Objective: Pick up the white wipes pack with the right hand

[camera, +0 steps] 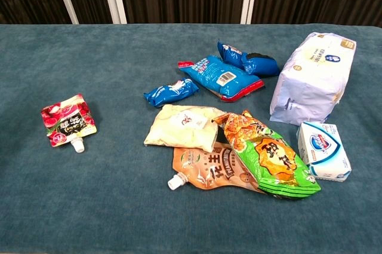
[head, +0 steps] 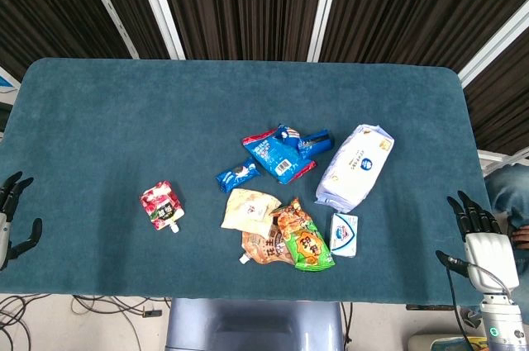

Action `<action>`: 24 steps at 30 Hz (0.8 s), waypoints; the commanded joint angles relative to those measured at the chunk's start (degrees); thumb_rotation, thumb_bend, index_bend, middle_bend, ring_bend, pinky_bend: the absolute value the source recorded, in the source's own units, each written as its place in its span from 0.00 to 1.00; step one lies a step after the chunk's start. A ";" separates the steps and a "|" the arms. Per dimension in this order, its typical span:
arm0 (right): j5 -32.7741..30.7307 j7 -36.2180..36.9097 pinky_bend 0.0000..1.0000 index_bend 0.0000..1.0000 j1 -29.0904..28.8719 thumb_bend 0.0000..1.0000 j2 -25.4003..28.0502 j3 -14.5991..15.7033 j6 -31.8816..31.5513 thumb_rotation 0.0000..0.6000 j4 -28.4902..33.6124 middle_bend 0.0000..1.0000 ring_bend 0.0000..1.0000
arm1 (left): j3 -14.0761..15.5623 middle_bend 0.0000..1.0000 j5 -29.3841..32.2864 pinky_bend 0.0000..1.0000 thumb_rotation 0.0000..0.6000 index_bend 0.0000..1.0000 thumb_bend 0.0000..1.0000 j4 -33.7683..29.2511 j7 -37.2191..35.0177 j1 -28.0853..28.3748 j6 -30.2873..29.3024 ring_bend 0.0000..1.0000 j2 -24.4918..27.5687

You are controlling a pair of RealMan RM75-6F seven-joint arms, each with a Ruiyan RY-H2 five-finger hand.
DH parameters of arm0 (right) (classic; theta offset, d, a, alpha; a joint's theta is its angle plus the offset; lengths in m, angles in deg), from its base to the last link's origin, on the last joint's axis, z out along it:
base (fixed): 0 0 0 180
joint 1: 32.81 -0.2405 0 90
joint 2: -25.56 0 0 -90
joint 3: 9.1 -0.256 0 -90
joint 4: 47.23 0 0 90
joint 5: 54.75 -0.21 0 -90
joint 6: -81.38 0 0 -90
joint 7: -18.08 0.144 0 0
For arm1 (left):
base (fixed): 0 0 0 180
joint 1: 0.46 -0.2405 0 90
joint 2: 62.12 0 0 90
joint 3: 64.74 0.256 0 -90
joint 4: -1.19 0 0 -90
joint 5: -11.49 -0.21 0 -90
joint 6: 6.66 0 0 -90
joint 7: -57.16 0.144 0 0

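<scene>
The white wipes pack [head: 355, 166] [camera: 313, 77] is a large soft pack with a blue label, lying right of the table's middle. My right hand [head: 477, 234] hovers at the table's right front edge, fingers spread and empty, well to the right of the pack and nearer the front. At the table's left edge my left hand [head: 11, 212] is also empty, its fingers apart. Neither hand shows in the chest view.
A small white and blue box [head: 344, 234] [camera: 324, 150] lies just in front of the pack. To its left sit a green snack bag [camera: 271, 161], a brown spout pouch [camera: 209, 169], a cream packet [camera: 185, 125] and blue packets [camera: 221, 75]. A red pouch [camera: 67, 119] lies far left.
</scene>
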 commanded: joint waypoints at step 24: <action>-0.29 -0.01 0.20 0.09 0.07 0.19 0.40 -0.16 0.57 1.00 0.31 0.07 0.13 | -0.04 0.04 0.34 0.06 1.00 0.11 0.46 -0.36 0.27 0.03 0.13 0.12 0.17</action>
